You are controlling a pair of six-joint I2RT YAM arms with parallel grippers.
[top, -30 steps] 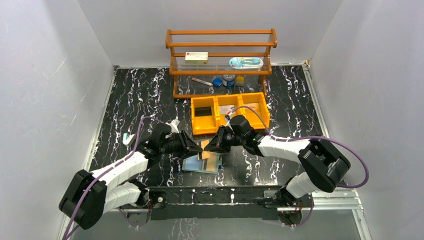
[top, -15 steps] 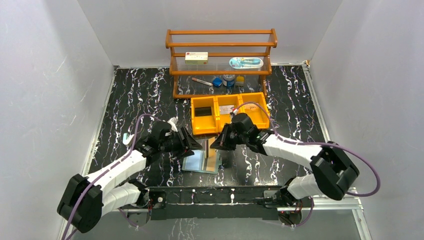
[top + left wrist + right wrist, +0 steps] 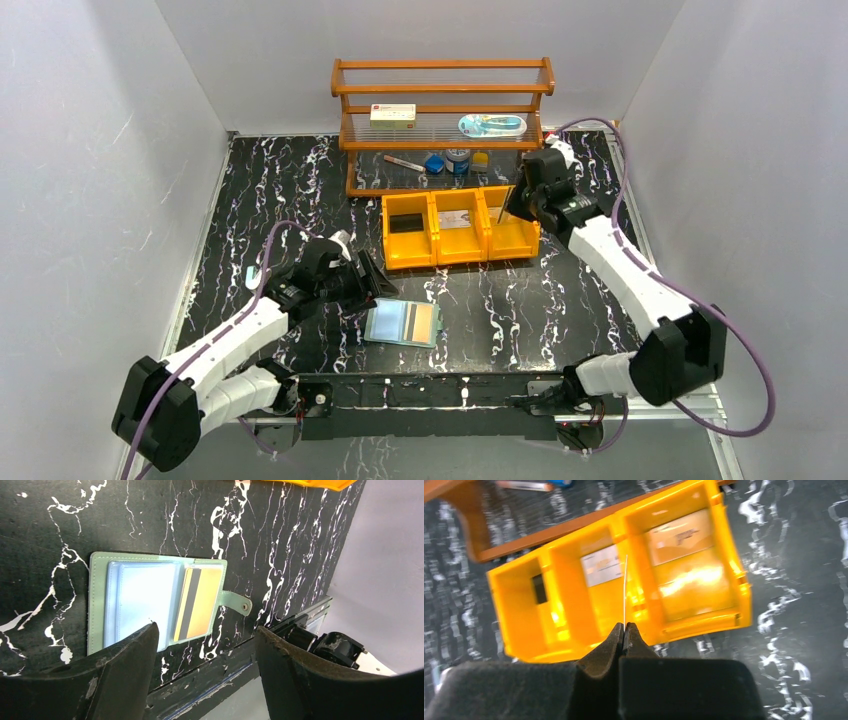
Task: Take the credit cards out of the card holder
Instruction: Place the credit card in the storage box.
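The sage-green card holder (image 3: pixel 385 322) (image 3: pixel 97 600) lies open on the black marbled table, snap tab to its right. An orange-tan credit card (image 3: pixel 423 320) (image 3: pixel 199 602) with a dark stripe sits in its right pocket; the pale blue left pocket looks bare. My left gripper (image 3: pixel 374 286) (image 3: pixel 205 635) hovers open just left of the holder, holding nothing. My right gripper (image 3: pixel 512 206) (image 3: pixel 625 626) is shut on a thin credit card (image 3: pixel 625 587) seen edge-on, raised over the orange bins (image 3: pixel 484 248) (image 3: pixel 574 640).
In the three-compartment bins, a dark card (image 3: pixel 538 588) lies in the left one, a grey card (image 3: pixel 599 565) in the middle and a pale card (image 3: pixel 679 535) in the right. Behind stands a wooden shelf (image 3: pixel 443 90) with a white box (image 3: pixel 392 116) and small items.
My right gripper closed on a card at the holder and carried it up and right to above the bins. My left gripper opened and drew back slightly from the holder.
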